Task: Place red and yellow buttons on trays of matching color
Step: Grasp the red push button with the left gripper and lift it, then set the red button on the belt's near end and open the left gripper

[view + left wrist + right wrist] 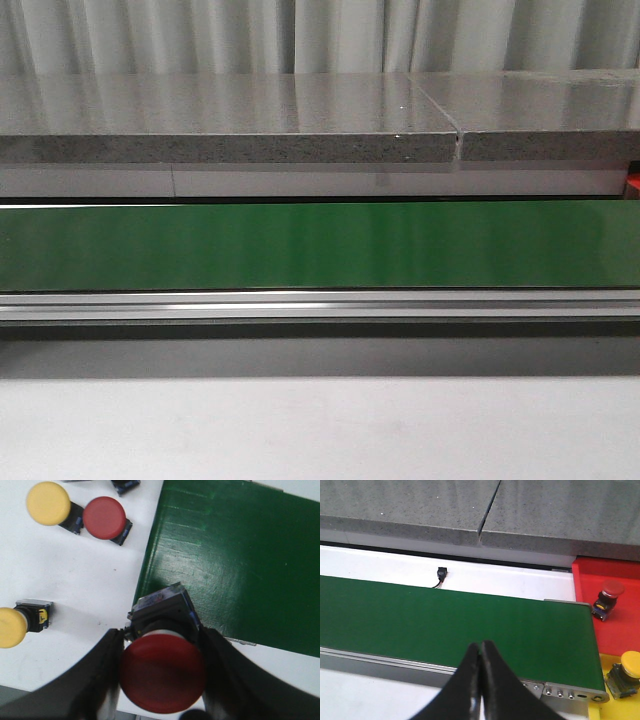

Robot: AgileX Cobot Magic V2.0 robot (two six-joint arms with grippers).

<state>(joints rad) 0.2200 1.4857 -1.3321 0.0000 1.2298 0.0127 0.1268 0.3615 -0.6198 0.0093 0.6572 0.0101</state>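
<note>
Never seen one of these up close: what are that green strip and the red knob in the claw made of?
The green belt looks like smooth rubber or PVC; it has a soft sheen. The red button held in the left gripper seems matte moulded plastic, with a darker plastic body behind its cap. Neither is certain from looks alone.

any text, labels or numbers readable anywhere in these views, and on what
None can be read.
The held red button, gripped in the left gripper, has marks on its dark housing: too blurred to read.
The loose yellow button has a yellow label on its body: too small to read.
Conveyor belt and trays: no text visible.
</note>
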